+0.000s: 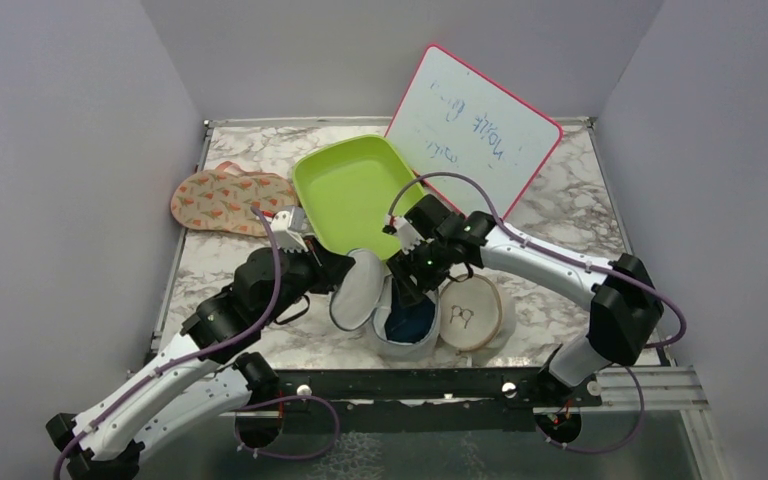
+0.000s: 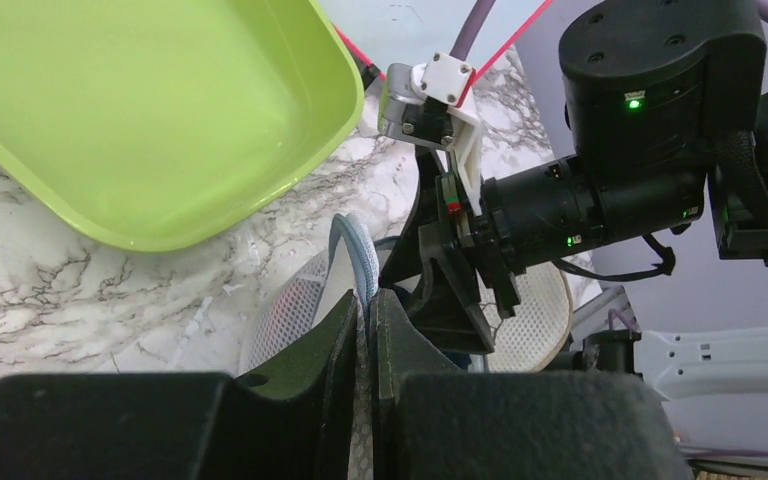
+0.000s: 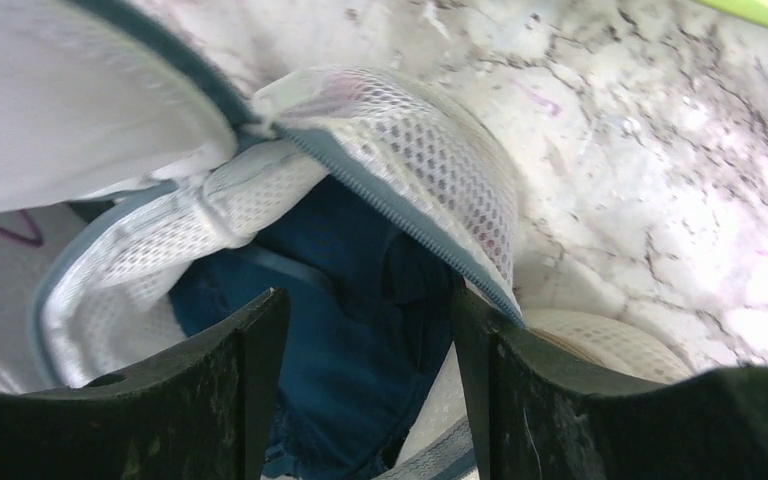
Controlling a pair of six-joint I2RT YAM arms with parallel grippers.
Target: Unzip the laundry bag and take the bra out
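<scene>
The white mesh laundry bag stands unzipped near the table's front, its round lid swung up to the left. A dark blue bra lies inside; it also shows in the right wrist view. My left gripper is shut on the lid's grey-blue zip rim, holding it up. My right gripper is open at the bag's mouth, its fingers on either side of the bra, not closed on it.
A second round mesh bag with black glasses on its beige lid stands right of the bag. A lime green tray sits behind, a pink-framed whiteboard leans at the back, and a patterned slipper lies at the back left.
</scene>
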